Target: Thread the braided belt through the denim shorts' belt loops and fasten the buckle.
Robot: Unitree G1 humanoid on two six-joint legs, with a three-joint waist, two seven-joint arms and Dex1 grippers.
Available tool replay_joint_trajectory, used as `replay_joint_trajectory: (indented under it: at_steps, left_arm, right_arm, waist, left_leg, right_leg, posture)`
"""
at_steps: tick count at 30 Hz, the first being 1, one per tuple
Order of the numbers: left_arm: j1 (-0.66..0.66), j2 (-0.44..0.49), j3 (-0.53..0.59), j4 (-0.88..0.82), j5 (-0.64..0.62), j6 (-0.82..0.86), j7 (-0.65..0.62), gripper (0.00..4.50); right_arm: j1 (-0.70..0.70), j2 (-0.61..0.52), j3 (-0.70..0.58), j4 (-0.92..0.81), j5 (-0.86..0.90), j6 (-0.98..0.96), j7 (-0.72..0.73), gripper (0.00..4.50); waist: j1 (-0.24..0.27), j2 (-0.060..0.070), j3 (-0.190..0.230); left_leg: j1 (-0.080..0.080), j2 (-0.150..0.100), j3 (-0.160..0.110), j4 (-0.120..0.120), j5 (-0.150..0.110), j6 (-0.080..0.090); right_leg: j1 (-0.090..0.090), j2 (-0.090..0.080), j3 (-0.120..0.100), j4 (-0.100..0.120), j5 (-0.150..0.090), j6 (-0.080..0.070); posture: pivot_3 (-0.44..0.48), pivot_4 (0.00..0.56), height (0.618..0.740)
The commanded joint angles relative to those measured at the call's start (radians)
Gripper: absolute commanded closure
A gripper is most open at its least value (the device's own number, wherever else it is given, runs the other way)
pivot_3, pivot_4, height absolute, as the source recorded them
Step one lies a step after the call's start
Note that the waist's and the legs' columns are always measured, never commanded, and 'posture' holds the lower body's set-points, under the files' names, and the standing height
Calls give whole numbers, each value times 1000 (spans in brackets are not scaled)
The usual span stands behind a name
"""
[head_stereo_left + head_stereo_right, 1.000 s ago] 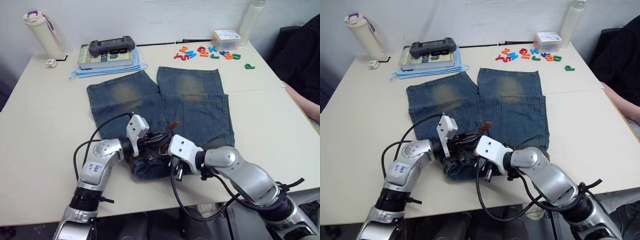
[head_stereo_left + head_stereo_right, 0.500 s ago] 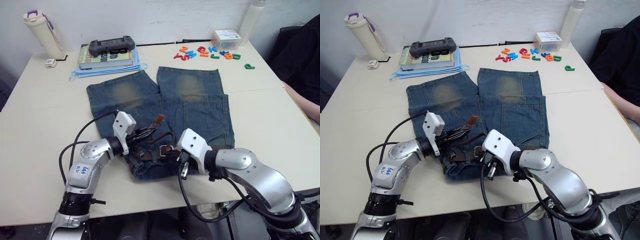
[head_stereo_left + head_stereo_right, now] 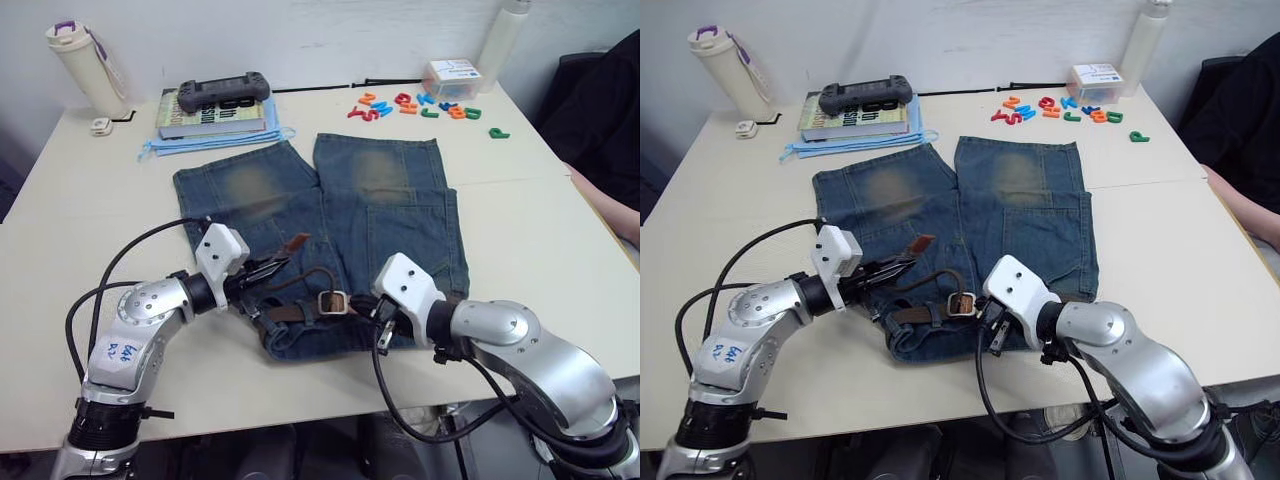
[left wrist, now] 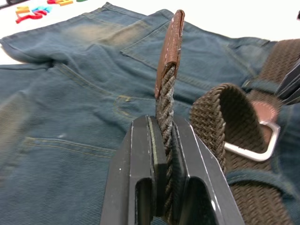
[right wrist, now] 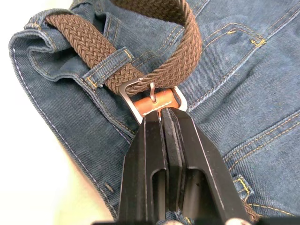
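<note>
The denim shorts lie flat on the table, waistband towards me. The braided belt runs through a belt loop on the waistband and arches up in a loop past the silver buckle. My left gripper is shut on the belt's free end, and the tan tip sticks up beyond its fingers. My right gripper is shut on the tan leather piece just behind the buckle, over the middle of the waistband.
At the back left a book carries a game controller, with a blue cloth under it and a bottle beside it. Coloured letters and a white box sit back right. A person's arm is at the right edge.
The two grippers have drawn apart: the left one moved left with the belt's free end, the right one moved right with the buckle end. The belt's arch is still there.
</note>
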Motion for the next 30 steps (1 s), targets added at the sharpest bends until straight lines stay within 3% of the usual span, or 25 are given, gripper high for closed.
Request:
replay_joint_trajectory:
  at_steps: [1, 6, 10, 13, 30]
  left_arm:
    - [3, 19, 31, -54, 9, -7, 21, 4500]
    - [6, 11, 88, -88, -57, 85, 53, 4500]
    - [-63, -72, 207, -89, -199, 241, 166, 4500]
    - [-51, -59, 249, -79, -225, 275, 173, 4500]
    - [27, 3, 281, -120, -267, 282, 164, 4500]
  right_arm:
    - [14, 5, 15, -69, -22, -39, -42, 4378]
    - [18, 78, 48, -67, -29, -56, -106, 4378]
    - [-6, 153, 34, -52, -11, -53, -137, 4378]
    - [-31, 170, 33, -24, -11, -52, -142, 4378]
    - [-65, 144, 94, 112, -30, -41, -131, 4378]
  waist:
    - [1, 0, 0]
    - [-2, 0, 0]
    - [0, 0, 0]
    - [-3, 0, 0]
    - [-8, 0, 0]
  left_leg:
    - [0, 0, 0, 0, 0, 0]
    - [0, 1, 0, 0, 0, 0]
    - [0, 0, 0, 1, 0, 0]
    - [0, 0, 0, 1, 0, 0]
    - [0, 1, 0, 0, 0, 0]
  right_leg:
    - [0, 0, 0, 0, 0, 0]
    - [0, 0, 0, 0, 0, 0]
    - [0, 1, 0, 1, 0, 0]
    - [0, 1, 0, 1, 0, 0]
    - [0, 1, 0, 1, 0, -1]
  posture:
    - [0, 150, 730]
    - [0, 150, 730]
    - [0, 150, 730]
    - [0, 150, 730]
    - [0, 150, 730]
